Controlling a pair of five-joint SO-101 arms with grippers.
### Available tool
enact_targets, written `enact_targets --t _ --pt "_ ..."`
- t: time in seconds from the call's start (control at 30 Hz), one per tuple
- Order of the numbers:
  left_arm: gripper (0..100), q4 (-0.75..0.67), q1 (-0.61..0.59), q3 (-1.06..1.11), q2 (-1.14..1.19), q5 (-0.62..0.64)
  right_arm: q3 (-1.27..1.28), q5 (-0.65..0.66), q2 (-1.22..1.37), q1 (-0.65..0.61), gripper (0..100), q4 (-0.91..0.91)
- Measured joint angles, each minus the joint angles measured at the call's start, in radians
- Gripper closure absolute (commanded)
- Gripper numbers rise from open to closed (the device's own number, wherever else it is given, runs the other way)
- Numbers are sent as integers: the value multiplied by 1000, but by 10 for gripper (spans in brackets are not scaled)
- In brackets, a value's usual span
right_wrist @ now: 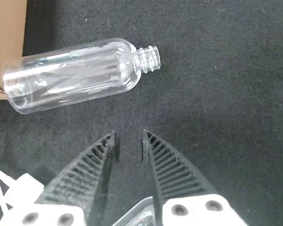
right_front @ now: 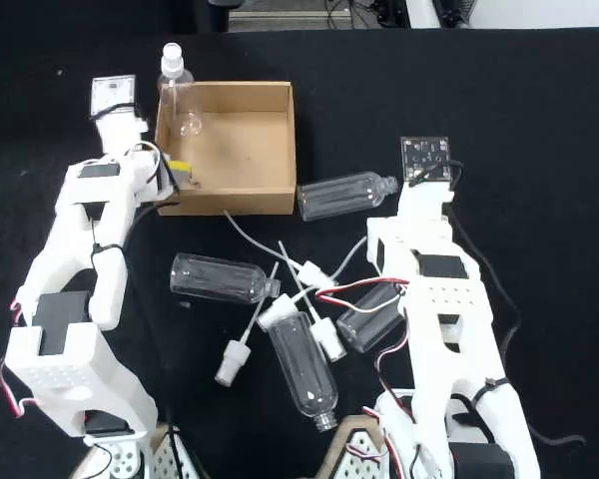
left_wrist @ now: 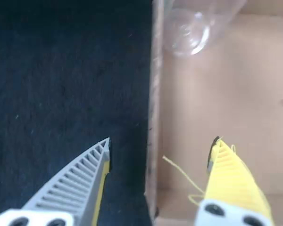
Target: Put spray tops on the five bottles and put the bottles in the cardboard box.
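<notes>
Cardboard box [right_front: 242, 150] sits open-topped on the black surface [right_front: 539, 120], toward the far side, in front of the left arm. One bottle with spray top [right_front: 176, 88] stands upright in the box's far-left corner; the left wrist view shows its clear base [left_wrist: 192, 26] resting on the box floor [left_wrist: 231, 99].

Left gripper [left_wrist: 160, 141] is at the box's near-left corner. Its fingers are spread wide and straddle the left wall [left_wrist: 153, 108], one finger outside over the surface and one inside the box. Nothing is pinched between them.

Right gripper [right_wrist: 129, 136] hovers over the surface just beside an uncapped bottle [right_wrist: 75, 75]. Its fingers stand a narrow gap apart and grip nothing. This bottle [right_front: 347, 195] lies on its side, base just beside the box's near-right corner, neck pointing away from the box.

Three more uncapped bottles lie on their sides nearer the arm bases:
- one [right_front: 220, 277] below the box, neck pointing right;
- one [right_front: 304, 367] at the centre, neck pointing toward the near edge;
- one [right_front: 369, 317] partly under the right arm [right_front: 439, 299].

Loose spray tops [right_front: 232, 361] with white dip tubes lie among these three bottles, several tubes crossing one another.
</notes>
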Motion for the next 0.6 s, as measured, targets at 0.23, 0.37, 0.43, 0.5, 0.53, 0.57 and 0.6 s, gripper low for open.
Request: enact_targets --t 0.23,0.37,0.43,0.5,0.53,0.57,0.6 --pt "683 86 -5 -2 0 46 0 0 0 0 935 0" --pt "683 146 -5 -29 0 61 0 0 0 0 935 0" --pt "683 166 -5 -32 0 61 0 0 0 0 935 0" --pt "683 175 -5 -32 0 63 0 0 0 0 935 0" --pt "683 175 -5 -32 0 63 0 0 0 0 935 0" --pt "683 180 -5 -32 0 63 0 0 0 0 935 0" --pt "683 181 -5 -32 0 63 0 0 0 0 935 0"
